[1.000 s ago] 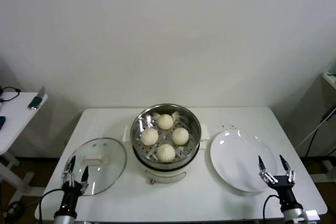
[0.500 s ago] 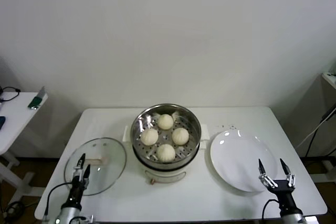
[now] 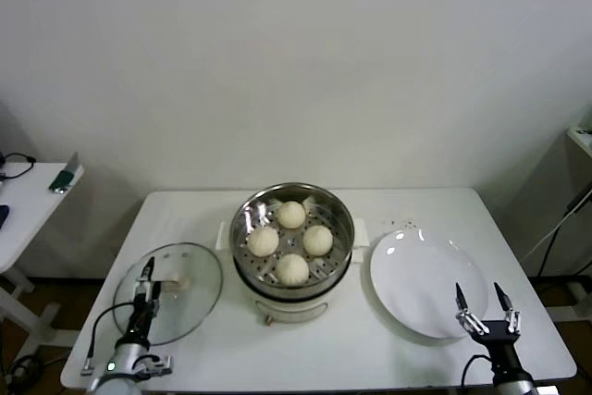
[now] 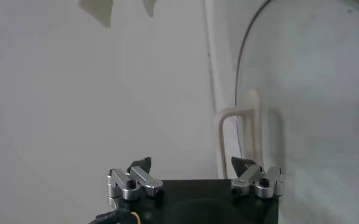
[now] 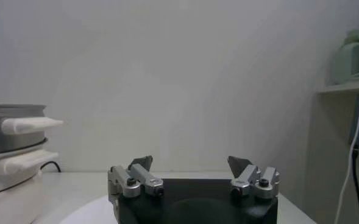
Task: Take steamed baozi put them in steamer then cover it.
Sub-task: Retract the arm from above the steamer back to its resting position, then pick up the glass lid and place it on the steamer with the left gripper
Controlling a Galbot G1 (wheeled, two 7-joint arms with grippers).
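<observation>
All four baozi [image 3: 291,241] sit in the steamer [image 3: 248,265]; covering remains. My left hand [image 3: 145,275] hangs spread over the cover [image 3: 190,307] on the desk [image 3: 351,358]; next, grasp its handle. My right hand [image 3: 481,307] idles, spread.

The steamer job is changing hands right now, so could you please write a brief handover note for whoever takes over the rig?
Left gripper: open, empty, over the cover near its handle.
Right gripper: open, empty, at the near edge of the white plate.
Done: all four steamed baozi sit in the steamer.
Left: the cover lies flat on the table, on the steamer's left; grasp it by the handle and set it on the steamer.
</observation>
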